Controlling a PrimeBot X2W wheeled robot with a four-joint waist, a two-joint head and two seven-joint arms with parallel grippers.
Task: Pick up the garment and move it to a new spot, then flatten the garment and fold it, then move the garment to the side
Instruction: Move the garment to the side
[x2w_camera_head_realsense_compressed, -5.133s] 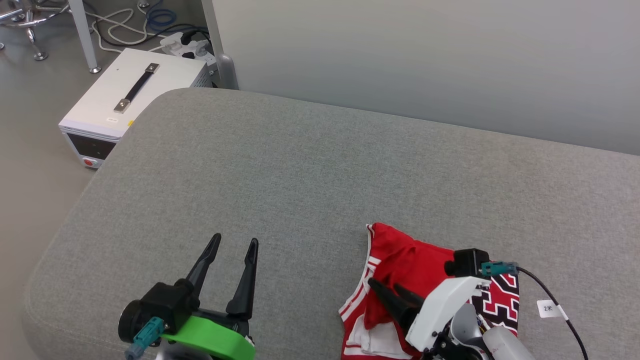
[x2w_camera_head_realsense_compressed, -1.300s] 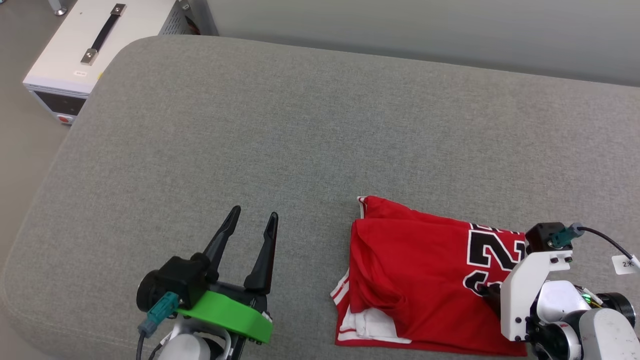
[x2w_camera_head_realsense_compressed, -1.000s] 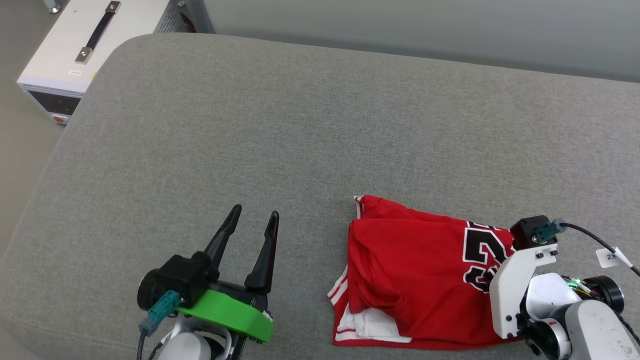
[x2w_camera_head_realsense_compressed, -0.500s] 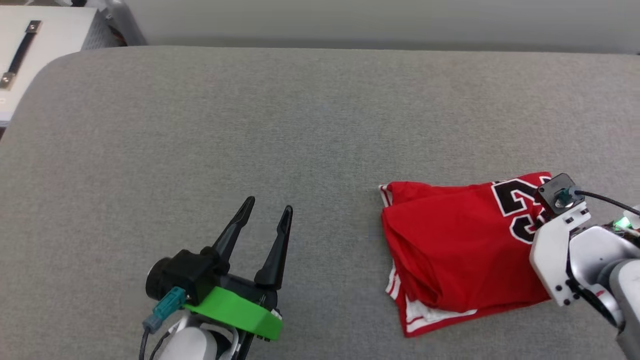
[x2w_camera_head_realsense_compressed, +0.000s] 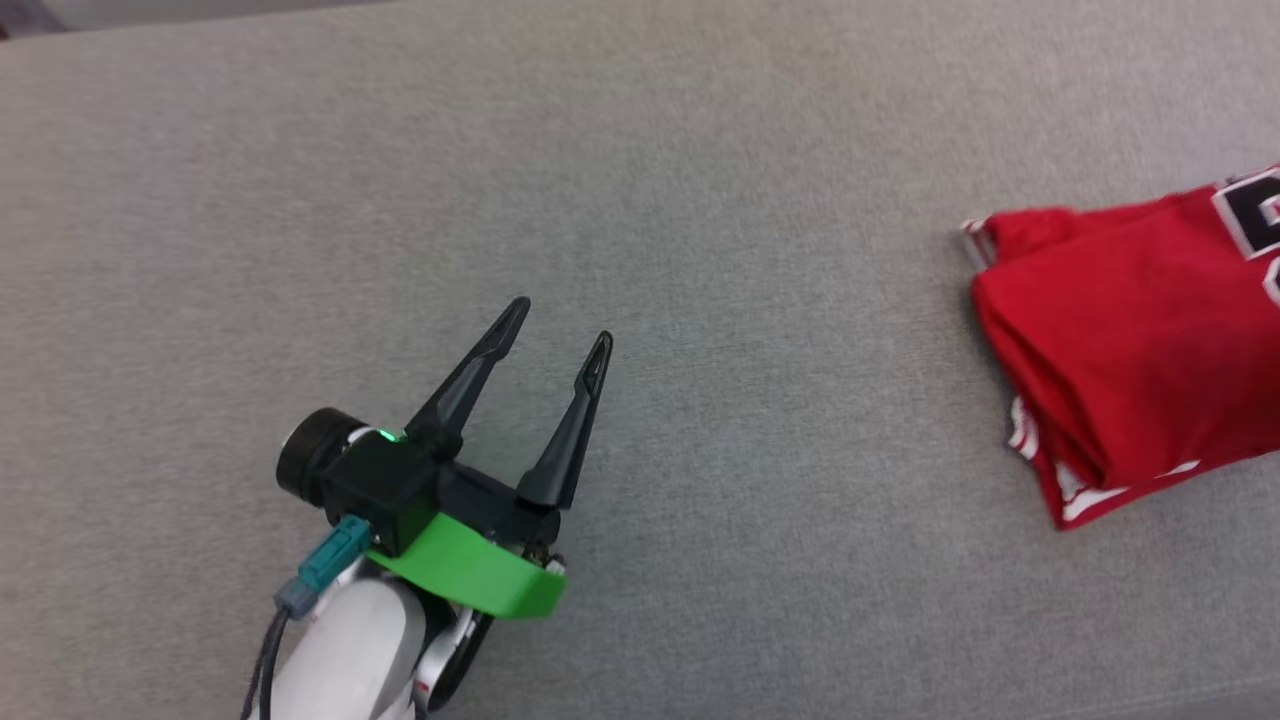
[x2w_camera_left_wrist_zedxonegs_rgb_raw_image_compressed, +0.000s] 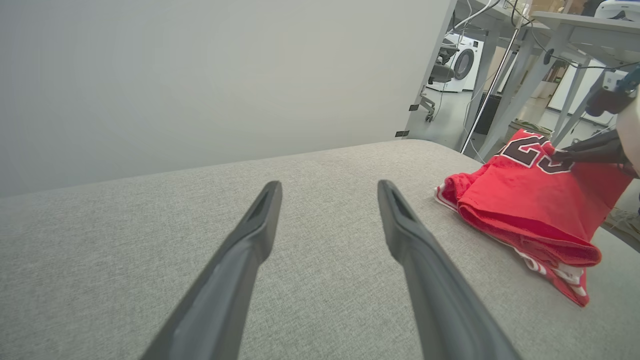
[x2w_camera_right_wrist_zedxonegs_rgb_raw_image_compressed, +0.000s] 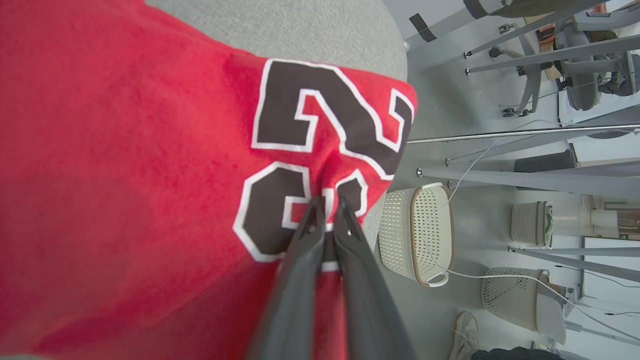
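The red jersey T-shirt with a black-and-white number print and red-and-white striped trim (x2w_camera_head_realsense_compressed: 1130, 330) lies bunched in folds at the right side of the grey woven upholstered surface (x2w_camera_head_realsense_compressed: 640, 150), running off the head view's right edge. The right gripper (x2w_camera_right_wrist_zedxonegs_rgb_raw_image_compressed: 329, 202) has its two long dark fingers pressed almost together on a pucker of the cloth at the print, close to the surface's edge. In the left wrist view the printed end of the shirt (x2w_camera_left_wrist_zedxonegs_rgb_raw_image_compressed: 530, 210) slopes up toward those fingers. The left gripper (x2w_camera_head_realsense_compressed: 560, 320), on a bright green mount, hangs over bare fabric well apart from the shirt. Its jaws are spread wide and hold nothing. A pale woven basket (x2w_camera_right_wrist_zedxonegs_rgb_raw_image_compressed: 415, 235) stands on the floor beyond the edge.
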